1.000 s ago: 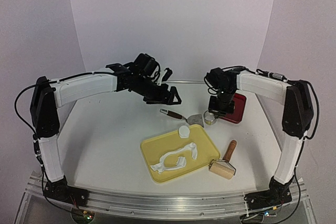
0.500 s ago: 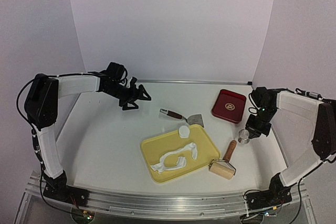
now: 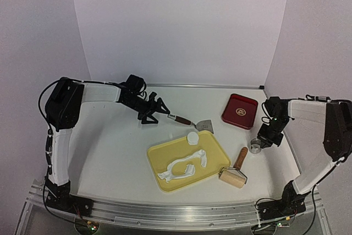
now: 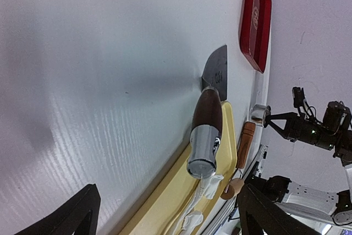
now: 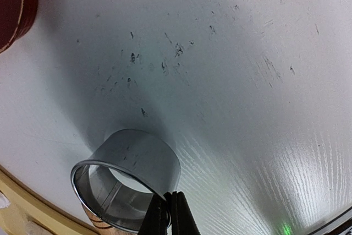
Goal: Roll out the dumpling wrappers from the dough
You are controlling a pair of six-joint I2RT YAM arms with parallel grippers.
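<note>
Top external view has the left gripper (image 3: 157, 113) with its jaws spread wide, hovering just off the handle end of the scraper (image 3: 190, 121) and not touching it; my guess is it's lining up on the handle so the blade can get under dough; the right gripper (image 3: 263, 140) is pinched tight on the wall of the ring (image 3: 256, 146), which looks to be resting on the table (image 3: 110, 147) over on the right, between the red tray (image 3: 234, 103) and the roller (image 3: 236, 170); probably set there to keep it out of the way; the one wrapper (image 3: 193, 137) sits right at the far edge of the yellow tray (image 3: 165, 158), just beside the scraper blade; can't tell if it's on the rim or the table; the leftover dough (image 3: 181, 168), a ragged strip with a round gap, lies inside the yellow tray, so that cut looks done.
</note>
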